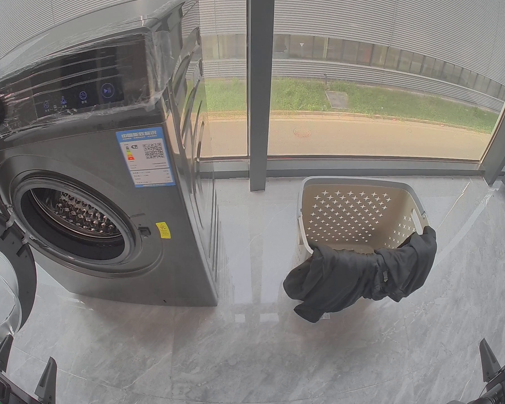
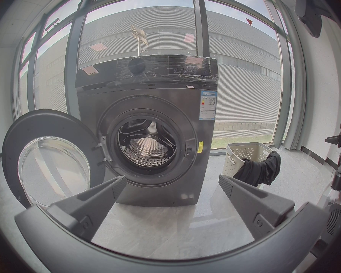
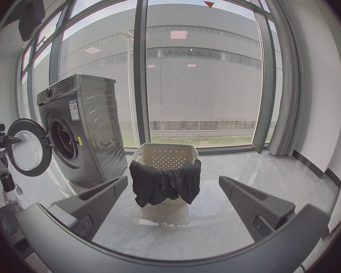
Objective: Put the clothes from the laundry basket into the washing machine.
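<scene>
Both grippers empty. Left gripper (image 2: 171,179): jaws spread wide, nothing btwn them. It sits low, facing the front of the washing machine (image 2: 147,133). Right gripper (image 3: 172,179): likewise spread, holding nothing, low on robot's right, facing the laundry basket (image 3: 165,158). Neither touches anything.

Clothes: 1 dark garment (image 1: 342,279) visible, draped over basket's near rim. Most of it hangs outside toward the floor (image 1: 264,338), w/ 1 end caught up at the rim's right side. The rim carries it at the fold, which seems to be what holds it up. Rest of basket interior looks bare, tho the bottom is partly hidden behind the cloth.

Machine stands to robot's left of basket, well apart. Door (image 1: 5,276) is open wide to the left, so the mouth of the drum (image 1: 76,220) is clear. Drum looks empty.

Judgement: task not begun, 0 items in. Right arm is nearer the garment, so prob. it picks. The hanging fold offers an easy pinch pt. Risk: loose cloth trailing on floor or snagging on rim.
</scene>
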